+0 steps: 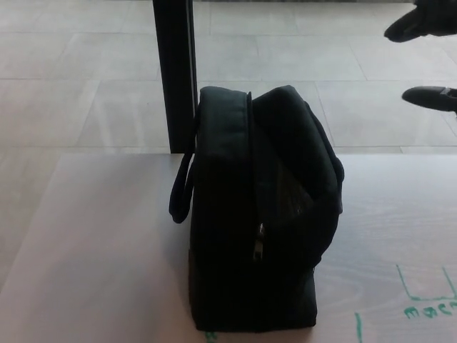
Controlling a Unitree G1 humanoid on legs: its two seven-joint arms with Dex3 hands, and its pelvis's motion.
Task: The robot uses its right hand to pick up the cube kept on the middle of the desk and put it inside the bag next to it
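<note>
A black fabric bag stands upright in the middle of the pale desk. Its zip runs down the front, with the pull hanging low. A carry handle loops out on its left side. No cube shows anywhere; the inside of the bag is hidden. Of my right hand only black fingers show at the top right corner, high above and to the right of the bag. They are spread apart with nothing between them. One finger sits lower, by the right edge. My left hand does not show.
A black upright post rises just behind the bag's left side. Green marker lines and lettering are drawn on the desk at the bottom right. Tiled floor lies beyond the desk's far edge.
</note>
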